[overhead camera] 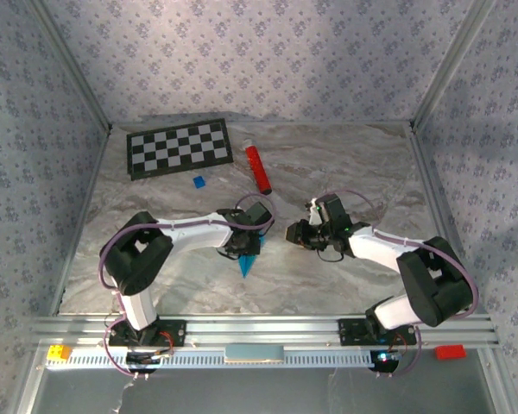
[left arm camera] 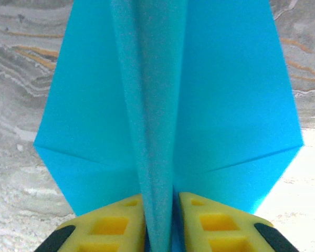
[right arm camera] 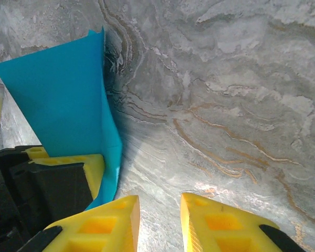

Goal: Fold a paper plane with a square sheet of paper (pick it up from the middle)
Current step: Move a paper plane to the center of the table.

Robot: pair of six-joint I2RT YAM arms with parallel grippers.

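The cyan-blue paper plane (overhead camera: pixel 249 261) lies near the middle of the table, folded to a point that faces the near edge. In the left wrist view its wings (left arm camera: pixel 226 94) spread wide and its raised centre crease runs between my yellow fingers. My left gripper (left arm camera: pixel 160 197) (overhead camera: pixel 244 246) stands slightly open around that crease; the left finger touches it and a thin slit shows on the right. My right gripper (right arm camera: pixel 160 202) (overhead camera: pixel 293 233) is open over bare marble, just right of the paper (right arm camera: pixel 58 100), with nothing between its fingers.
A checkerboard (overhead camera: pixel 178 148) lies at the back left, a red cylinder (overhead camera: pixel 258 168) beside it and a tiny dark-blue block (overhead camera: pixel 198 182) just in front of it. A yellow block (overhead camera: pixel 59 352) and a red block (overhead camera: pixel 450 351) sit on the front rail. Walls enclose the marble table (overhead camera: pixel 354 164).
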